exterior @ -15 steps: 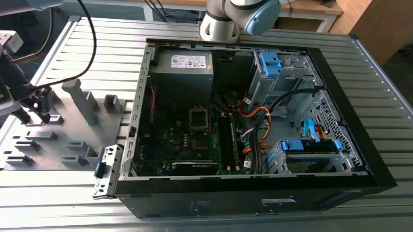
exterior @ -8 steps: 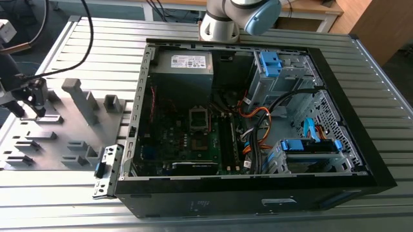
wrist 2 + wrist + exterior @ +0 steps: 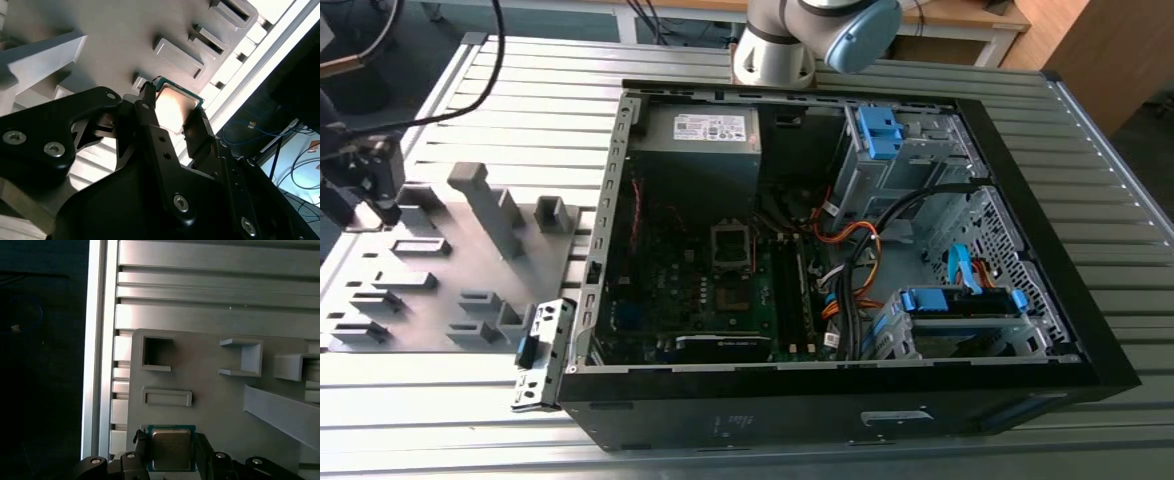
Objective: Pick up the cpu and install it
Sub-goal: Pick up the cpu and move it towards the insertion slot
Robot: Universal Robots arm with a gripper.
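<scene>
At the exterior view's far left, my gripper [image 3: 371, 200] pinches the square cpu [image 3: 171, 450] by opposite edges, lid up, over the grey tray [image 3: 210, 405].

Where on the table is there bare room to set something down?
In the exterior view, bare slotted table lies behind the grey fixture plate, and another strip runs in front of it. Crowded: the computer case with its cables, and the plate's edge where the hand grips the cpu.

Glare on cpu [image 3: 172, 106]; case [image 3: 854, 420] interior dim.
</scene>
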